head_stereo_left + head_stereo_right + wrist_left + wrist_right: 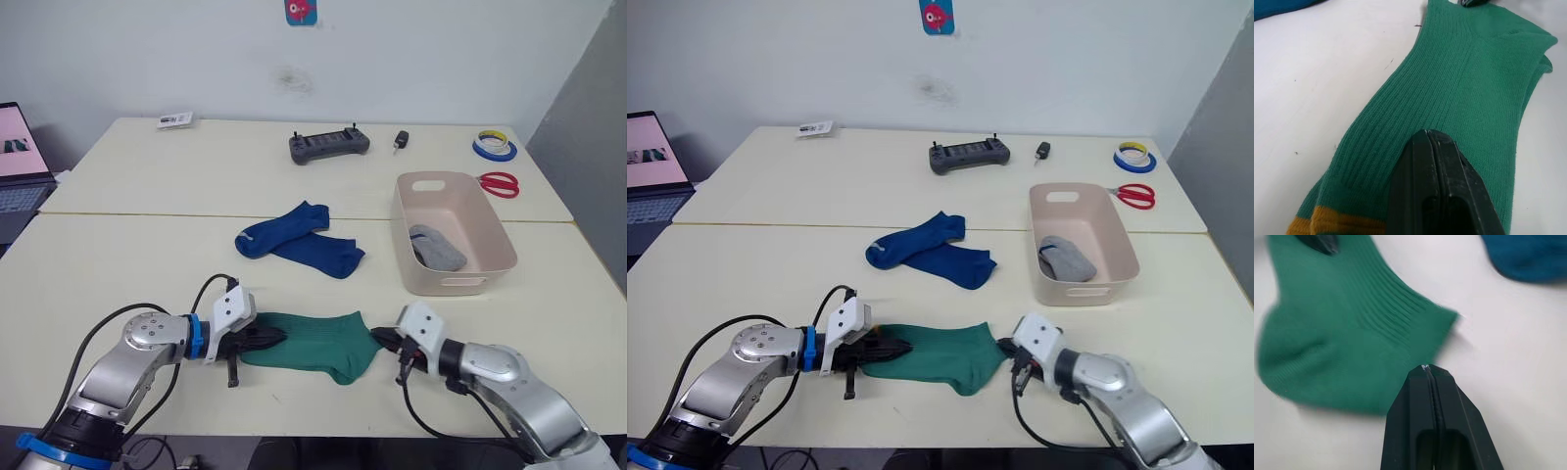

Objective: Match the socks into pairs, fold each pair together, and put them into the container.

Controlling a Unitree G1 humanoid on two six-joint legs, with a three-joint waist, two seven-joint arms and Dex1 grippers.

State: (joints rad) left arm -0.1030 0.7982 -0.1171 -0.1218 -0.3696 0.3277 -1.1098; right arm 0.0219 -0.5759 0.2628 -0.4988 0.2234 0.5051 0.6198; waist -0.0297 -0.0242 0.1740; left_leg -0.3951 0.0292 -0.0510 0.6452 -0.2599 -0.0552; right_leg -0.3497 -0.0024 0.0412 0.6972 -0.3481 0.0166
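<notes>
A green sock pair (313, 345) lies flat near the table's front edge, with a mustard toe band (1327, 223) at its left end. My left gripper (272, 338) is shut, its tips resting on top of that left end (1464, 88). My right gripper (382, 341) is also shut, its tips at the sock's right edge (1352, 333). Two blue socks (299, 243) lie crossed in the middle of the table. The beige-pink container (402, 230) stands to the right, with a grey sock bundle (437, 248) inside.
A grey handheld controller (328, 145), a small black item (401, 140), tape rolls (494, 147) and red scissors (500, 184) lie at the back. A laptop (20, 166) stands at the far left. A seam (196, 214) runs across between two tabletops.
</notes>
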